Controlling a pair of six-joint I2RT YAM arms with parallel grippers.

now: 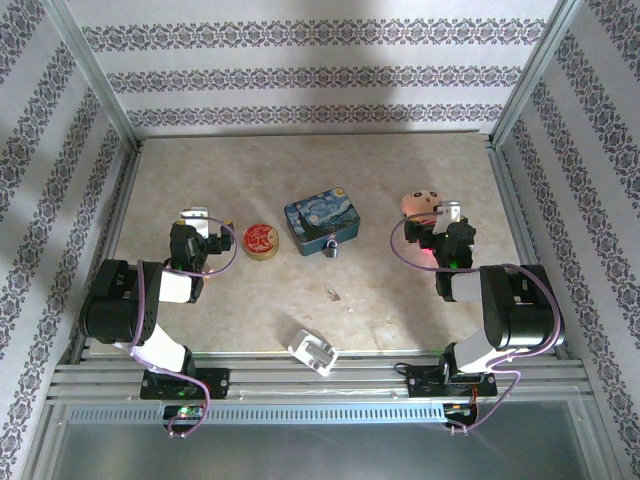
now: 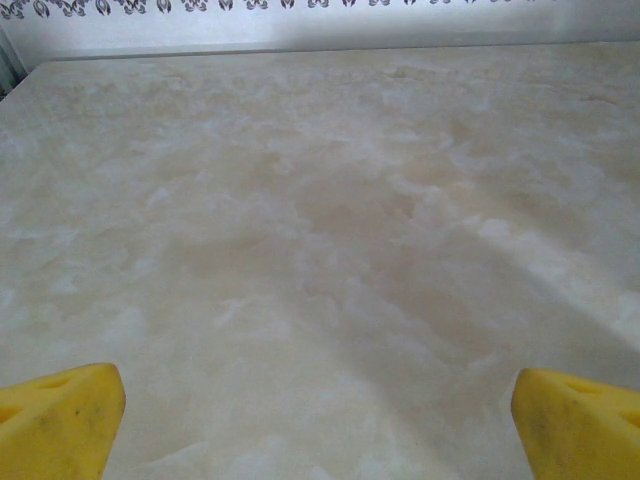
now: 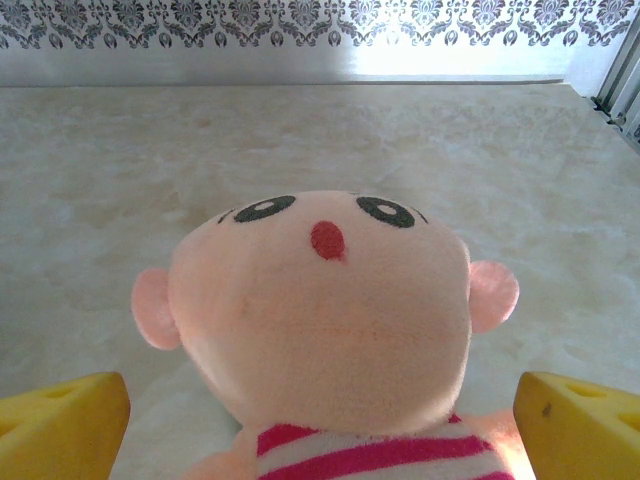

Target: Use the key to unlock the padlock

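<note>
Dark and squarish in the body, topped by a silvery shackle loop: tiny padlock [image 1: 332,248], far smaller than the blue painted tin [image 1: 322,222] behind it. Lies on the pale marbled bench [image 1: 240,300] at the tin's near edge, about midway along it; touching or only just beside, cannot tell. Too small in the top view to make out a keyhole, or whether the shackle is shut.

Nearer the arms, apart from the padlock and almost straight below it in the top view: thin grey key [image 1: 332,293], a mere sliver lying flat on bare bench.

Left of the tin, round red-and-gold disc [image 1: 261,240]; at the near edge, white blocky plug [image 1: 313,351].

Left pincer [image 2: 318,425] spread wide, yellow fingertips [image 2: 55,420] at the two lower corners of its wrist view, bare bench between them; holds nothing.

Right pincer [image 3: 320,430] equally wide, hovering at a pink plush doll [image 3: 320,320] with a red-and-white striped collar, one fingertip on either side, not closed on it. Both pincers well apart from padlock and key.
</note>
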